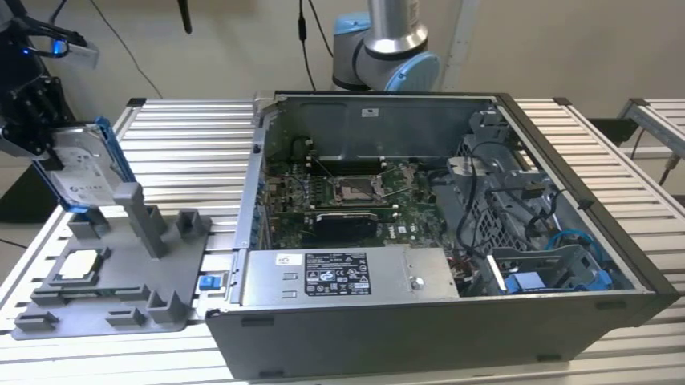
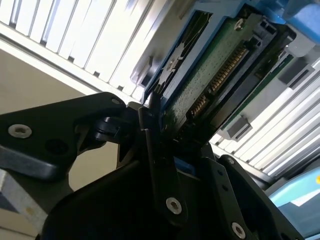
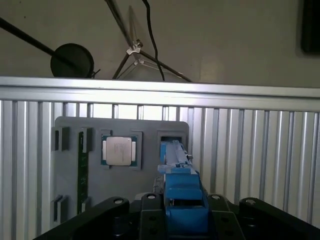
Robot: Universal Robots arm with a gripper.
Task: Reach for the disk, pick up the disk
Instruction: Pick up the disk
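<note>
Black metal right up close: the gripper (image 2: 180, 145) is pinching the disk (image 2: 215, 85), 2 fingers (image 2: 155, 155) pressed in with 1 on either side of it. The green circuit board and connector pins show in the second wrist view.

Out in the exterior view, the disk (image 1: 83, 172) stands upright at that view's far left, over the back corner of the grey fixture tray (image 1: 128, 281), which sits on the slatted table (image 1: 182, 144). Its lower end is right down by a slot in the tray. Whether it is clear of that slot, I cannot tell.

That is the worry. If the bottom edge sits in the slot, any tilt on the way up could jam it and drag the whole tray along. The small silver chip (image 1: 80, 265) rests loose-looking in its pocket on that tray, and a jolt could bounce it out.

Next hazard is the tall grey post (image 1: 137, 216), just beside the disk. A sideways swing could clip the blue frame (image 3: 182, 200) against it.

Last one is the grip itself. The hold looks to be near 1 end, so the disk's weight hangs below the fingers — a quick move could make it pivot or slip. The open computer case (image 1: 428, 337) is well apart, no trouble there.
</note>
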